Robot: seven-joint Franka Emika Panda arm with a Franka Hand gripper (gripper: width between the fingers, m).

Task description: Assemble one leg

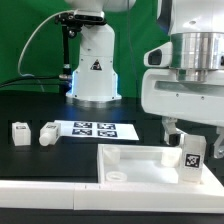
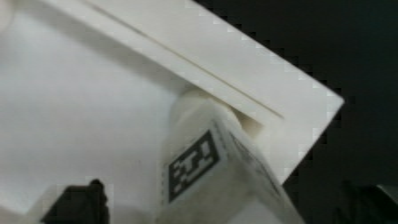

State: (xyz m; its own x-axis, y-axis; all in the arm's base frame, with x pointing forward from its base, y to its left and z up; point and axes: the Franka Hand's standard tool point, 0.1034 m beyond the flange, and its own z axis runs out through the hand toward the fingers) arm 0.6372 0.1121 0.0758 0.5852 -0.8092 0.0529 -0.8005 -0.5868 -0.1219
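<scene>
My gripper (image 1: 185, 148) is open around a leg (image 1: 191, 155), a short white post with a black-and-white tag on its side. The leg is at the right end of the large white tray-like piece (image 1: 130, 158), low over its inner floor. In the wrist view the leg (image 2: 217, 160) runs out between my dark fingertips (image 2: 80, 205) toward the tray's raised rim (image 2: 196, 70) near a corner. Whether the leg's lower end touches the tray is hidden. My gripper (image 2: 222, 210) sits at the wrist view's edge.
Two more white legs (image 1: 20, 132) (image 1: 47, 133) lie on the black table at the exterior view's left. The marker board (image 1: 92, 129) lies beside them. The arm's white base (image 1: 95, 65) stands behind. A round hole (image 1: 118, 177) shows in the tray's near corner.
</scene>
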